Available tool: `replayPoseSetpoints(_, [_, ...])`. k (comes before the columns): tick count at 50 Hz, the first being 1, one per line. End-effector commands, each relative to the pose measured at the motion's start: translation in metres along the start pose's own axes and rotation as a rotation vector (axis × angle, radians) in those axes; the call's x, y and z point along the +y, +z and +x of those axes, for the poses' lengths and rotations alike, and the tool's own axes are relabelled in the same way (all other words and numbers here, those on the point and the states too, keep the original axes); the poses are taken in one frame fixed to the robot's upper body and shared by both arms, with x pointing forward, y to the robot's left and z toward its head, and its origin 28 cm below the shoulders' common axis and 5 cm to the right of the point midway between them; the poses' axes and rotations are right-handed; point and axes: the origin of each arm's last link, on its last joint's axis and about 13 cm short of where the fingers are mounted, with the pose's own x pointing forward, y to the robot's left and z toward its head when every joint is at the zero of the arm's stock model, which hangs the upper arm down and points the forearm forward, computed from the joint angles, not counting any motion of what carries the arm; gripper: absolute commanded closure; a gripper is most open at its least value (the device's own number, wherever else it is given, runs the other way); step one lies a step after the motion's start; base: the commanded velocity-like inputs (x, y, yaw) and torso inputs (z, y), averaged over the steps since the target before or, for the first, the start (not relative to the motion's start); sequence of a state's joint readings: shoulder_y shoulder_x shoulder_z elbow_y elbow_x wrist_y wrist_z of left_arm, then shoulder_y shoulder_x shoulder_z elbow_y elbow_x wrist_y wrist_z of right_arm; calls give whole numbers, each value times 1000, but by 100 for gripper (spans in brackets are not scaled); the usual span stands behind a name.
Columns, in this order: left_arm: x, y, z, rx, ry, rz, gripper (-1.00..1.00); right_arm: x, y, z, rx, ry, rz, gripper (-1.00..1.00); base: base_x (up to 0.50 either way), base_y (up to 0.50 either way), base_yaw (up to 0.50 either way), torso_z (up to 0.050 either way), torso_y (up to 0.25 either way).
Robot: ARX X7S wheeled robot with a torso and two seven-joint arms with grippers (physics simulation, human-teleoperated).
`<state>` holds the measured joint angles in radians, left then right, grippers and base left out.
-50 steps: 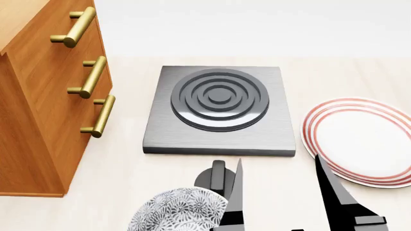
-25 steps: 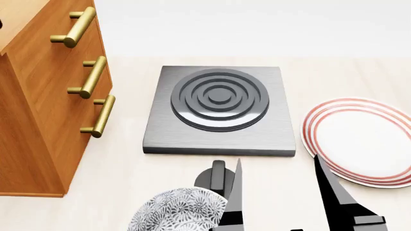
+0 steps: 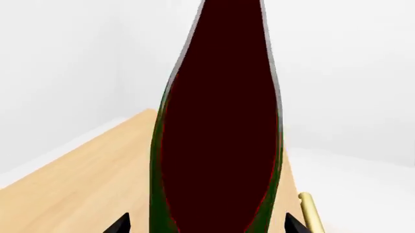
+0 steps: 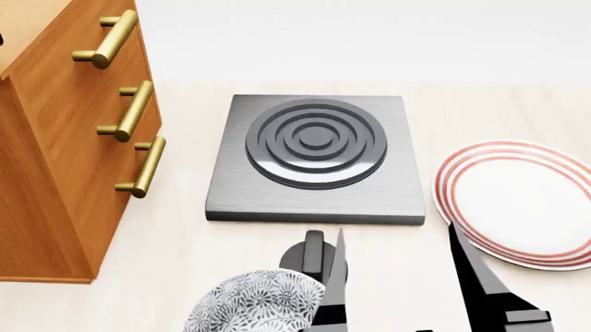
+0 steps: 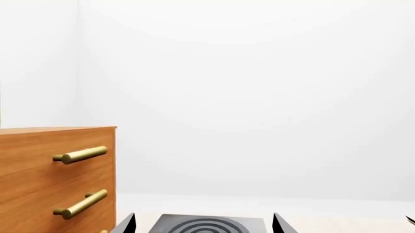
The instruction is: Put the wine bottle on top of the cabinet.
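While the wine bottle (image 3: 220,145) fills most of the left wrist view, we see its dark green body standing between the two black fingertips of the left pincer (image 3: 206,224), one tip on each side of the glass, so the pincer appears open around the bottle, with a gap on each side. Beneath and behind the bottle lies the pale wooden top of the cabinet (image 3: 91,179), and a brass-gold handle (image 3: 310,213) shows just beside the bottle's lower part; whether the bottle's base touches that top we cannot tell. In the head view the bottle is out of sight, and the cabinet (image 4: 55,173) stands at the left of the counter (image 4: 166,242) with its three bar handles facing the middle. Just beside it sits a square grey hob (image 4: 316,158) with raised rings, and farther right a white plate (image 4: 522,202) with red rim stripes. Near the bottom edge a patterned bowl (image 4: 254,303) lies just beside the right pincer (image 4: 397,290), whose black fingers stand wide apart with nothing between them.
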<state>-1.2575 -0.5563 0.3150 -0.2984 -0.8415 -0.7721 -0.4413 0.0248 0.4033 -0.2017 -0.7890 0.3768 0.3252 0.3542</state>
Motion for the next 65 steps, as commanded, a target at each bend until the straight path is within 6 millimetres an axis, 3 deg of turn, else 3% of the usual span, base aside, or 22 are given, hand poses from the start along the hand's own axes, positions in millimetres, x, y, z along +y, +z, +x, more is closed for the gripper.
replayPoseSetpoints(1, [-7, -10, -26, -121, -22, 31, -100, 1, 0, 0, 1, 6, -1, -100, 0, 0, 0, 0, 0])
replayPoseSetpoints(9, [-5, -15, -59, -241, -24, 86, -100, 2, 2, -1, 0, 8, -4, -100, 0, 0, 0, 0, 0])
replayPoseSetpoints(22, [-13, -57, -106, -325, -100, 135, -100, 4, 2, -1, -2, 17, -4, -100, 0, 0, 0, 0, 0])
replayPoseSetpoints(29, [-27, -77, -138, -356, -179, 98, -100, 6, 4, -1, -5, 23, -5, -100, 0, 0, 0, 0, 0])
replayPoseSetpoints(44, [-62, -110, -182, -395, -275, 129, -100, 10, 5, -1, -12, 38, -1, -100, 0, 0, 0, 0, 0])
replayPoseSetpoints(55, [-72, -125, -200, -400, -323, 85, -100, 14, 3, 0, -9, 58, -2, -100, 0, 0, 0, 0, 0])
replayPoseSetpoints(65, [-82, -133, -204, -398, -375, 135, -100, 19, 9, 0, -22, 84, -9, -100, 0, 0, 0, 0, 0])
